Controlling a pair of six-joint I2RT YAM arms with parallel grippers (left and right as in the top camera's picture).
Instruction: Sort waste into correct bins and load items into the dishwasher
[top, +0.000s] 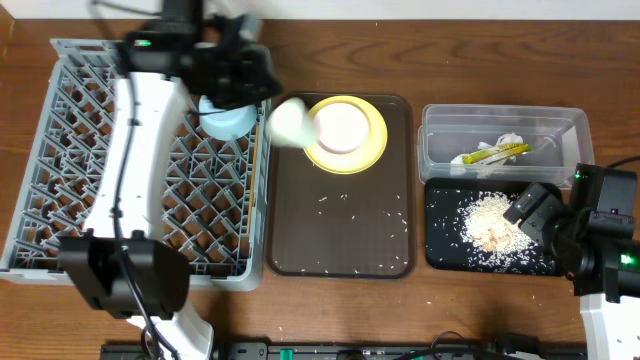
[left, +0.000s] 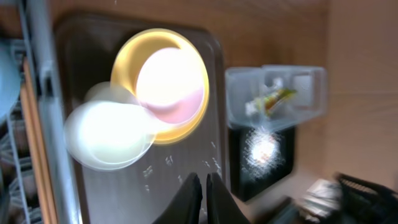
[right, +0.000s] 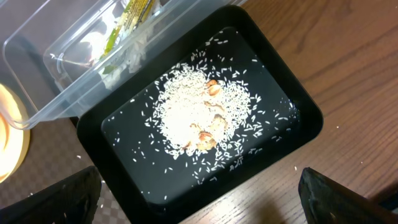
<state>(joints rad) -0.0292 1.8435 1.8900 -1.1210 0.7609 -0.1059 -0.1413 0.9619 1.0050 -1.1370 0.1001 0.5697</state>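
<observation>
Left gripper (left: 202, 185): fingers pressed together with nothing between them. We find it near the far right corner of the rack, facing out over the tray.
Small white cup (top: 288, 120): blurred in both views, at the far left edge of the dark brown serving tray (top: 340, 240), just beside the plate. No finger holds it, and it is not yet in the rack.
Round yellow plate (top: 345, 133): flat on the far end of the brown tray. We judge that it awaits loading.
Light blue bowl (top: 228, 120): seated in the large grey plastic dish rack (top: 60, 150), at its far right. We count it as loaded.
Thin wooden chopsticks (left: 30, 130): they seem to lie along the rack's right wall, though the blur leaves us unsure.
Right gripper (right: 199, 180): fingers spread wide and empty, hovering over the shallow black rectangular tray (top: 440, 255).
Whitish rice heap (top: 488, 222): gathered in the black tray, which we read as the food-waste bin.
Clear plastic rectangular tub (top: 430, 140): just beyond the black tray. It holds the yellow-green snack wrapper (top: 495, 153) and the crumpled white paper (top: 510, 140), so dry waste is kept apart from food.
Loose grains (top: 345, 200): scattered on the brown tray, not yet cleared.
</observation>
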